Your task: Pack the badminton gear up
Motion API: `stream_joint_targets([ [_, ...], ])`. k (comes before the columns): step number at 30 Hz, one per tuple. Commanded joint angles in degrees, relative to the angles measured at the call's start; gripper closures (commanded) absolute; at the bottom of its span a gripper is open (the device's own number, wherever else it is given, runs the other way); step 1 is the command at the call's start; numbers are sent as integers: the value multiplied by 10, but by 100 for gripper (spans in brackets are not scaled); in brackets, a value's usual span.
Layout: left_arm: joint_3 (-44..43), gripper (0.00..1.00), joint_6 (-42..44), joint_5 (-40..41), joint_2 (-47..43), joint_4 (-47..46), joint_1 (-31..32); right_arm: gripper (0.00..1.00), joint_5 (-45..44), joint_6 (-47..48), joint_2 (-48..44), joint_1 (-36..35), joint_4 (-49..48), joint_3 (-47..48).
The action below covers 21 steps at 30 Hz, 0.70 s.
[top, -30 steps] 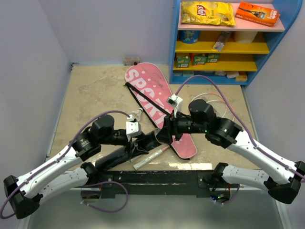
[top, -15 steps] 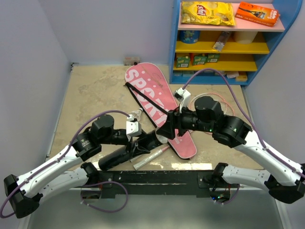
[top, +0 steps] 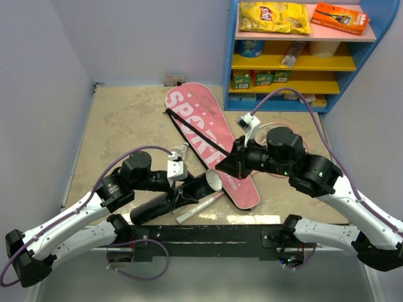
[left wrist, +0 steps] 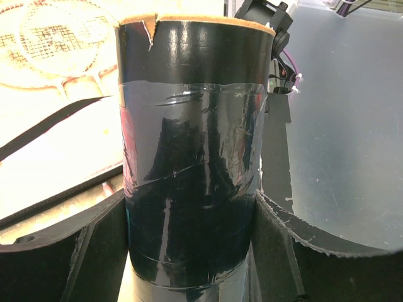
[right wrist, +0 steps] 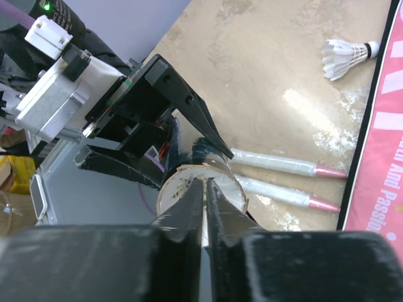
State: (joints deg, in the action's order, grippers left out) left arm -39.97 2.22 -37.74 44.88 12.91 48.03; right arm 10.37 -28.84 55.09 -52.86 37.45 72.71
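Note:
My left gripper (top: 184, 190) (left wrist: 189, 251) holds the long black tube (top: 170, 202) (left wrist: 189, 126), one finger on each side of it. The tube lies tilted, its open mouth (top: 214, 180) toward the right arm. My right gripper (top: 228, 168) (right wrist: 204, 185) is shut, its tips right at the tube's pale rim (right wrist: 165, 189); nothing shows between them. The pink SPORT bag (top: 200, 126) lies flat behind. Two racket handles (top: 200, 206) (right wrist: 277, 165) rest beside the tube, with the racket heads (left wrist: 50, 38) beyond. A white shuttlecock (right wrist: 343, 56) (top: 179, 151) lies on the table.
A blue shelf unit (top: 234, 44) with yellow shelves stands at the back right, a yellow snack packet (top: 274, 17) and an orange box (top: 340, 17) on top. The bag's black strap (top: 192, 132) trails across it. Walls close in on the left and back.
The right gripper has shut and drawn back to the right, uncovering the tube's mouth. The left gripper and tube have stayed in place.

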Motion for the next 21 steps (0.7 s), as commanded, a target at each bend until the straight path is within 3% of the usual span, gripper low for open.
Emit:
stream_joint_targets([
  [1,-7,78,3,-8,-6,-33,2,99,33,-2,2,2,-12,-5],
  [12,-8,78,3,8,-15,-33,2,100,112,-11,21,1,-52,-71],
  [21,-8,78,3,12,-15,-33,2,100,175,-66,89,-32,-206,-147],
])
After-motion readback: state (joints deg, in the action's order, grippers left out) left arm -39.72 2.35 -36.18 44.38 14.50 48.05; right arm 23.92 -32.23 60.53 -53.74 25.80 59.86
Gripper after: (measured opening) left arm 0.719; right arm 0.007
